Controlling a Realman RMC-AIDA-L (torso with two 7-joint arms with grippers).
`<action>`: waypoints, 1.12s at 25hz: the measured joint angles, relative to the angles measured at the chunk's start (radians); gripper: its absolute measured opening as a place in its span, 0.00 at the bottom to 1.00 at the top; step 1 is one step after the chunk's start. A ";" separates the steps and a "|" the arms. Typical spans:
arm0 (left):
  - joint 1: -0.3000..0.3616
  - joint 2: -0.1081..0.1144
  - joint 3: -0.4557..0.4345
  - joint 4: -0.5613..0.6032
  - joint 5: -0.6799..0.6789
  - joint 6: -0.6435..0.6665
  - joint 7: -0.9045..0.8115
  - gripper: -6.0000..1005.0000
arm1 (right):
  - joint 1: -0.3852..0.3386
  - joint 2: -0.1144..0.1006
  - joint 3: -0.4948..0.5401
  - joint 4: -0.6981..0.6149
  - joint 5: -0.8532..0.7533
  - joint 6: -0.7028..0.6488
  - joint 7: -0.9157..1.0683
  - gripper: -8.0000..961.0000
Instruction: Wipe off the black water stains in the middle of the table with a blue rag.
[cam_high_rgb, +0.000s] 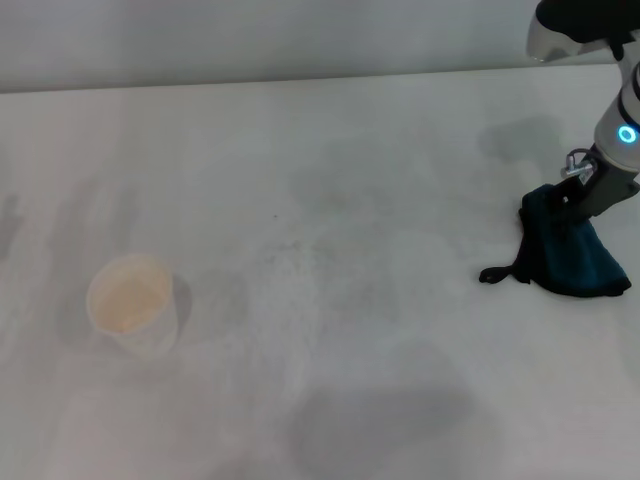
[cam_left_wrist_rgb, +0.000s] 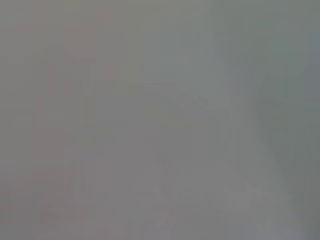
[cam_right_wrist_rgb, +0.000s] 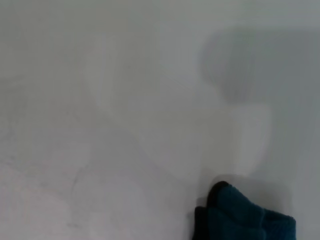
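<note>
Right gripper (cam_high_rgb: 572, 205) is clamped on the blue rag (cam_high_rgb: 568, 258), bunched near the table (cam_high_rgb: 330, 180) right edge, presumably for wiping. No black water stains discernible mid-table. A cup (cam_high_rgb: 133, 305) stands left.

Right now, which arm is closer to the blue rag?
Right. Its claw is down on the blue rag at the table's right side. The left arm is out of sight in every view.

blue rag (cam_high_rgb: 570, 262) bunched, on white table (cam_high_rgb: 330, 180)
</note>
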 joint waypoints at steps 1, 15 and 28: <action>0.000 0.000 0.000 0.000 0.000 0.000 0.000 0.84 | -0.002 0.000 0.003 0.000 -0.001 -0.001 0.000 0.25; -0.001 -0.019 -0.002 -0.013 -0.003 -0.007 0.000 0.84 | -0.052 0.003 0.142 -0.142 0.046 -0.022 -0.125 0.41; -0.037 -0.038 -0.002 0.003 -0.069 -0.051 -0.004 0.84 | -0.224 -0.065 0.500 -0.099 0.567 -0.261 -0.642 0.41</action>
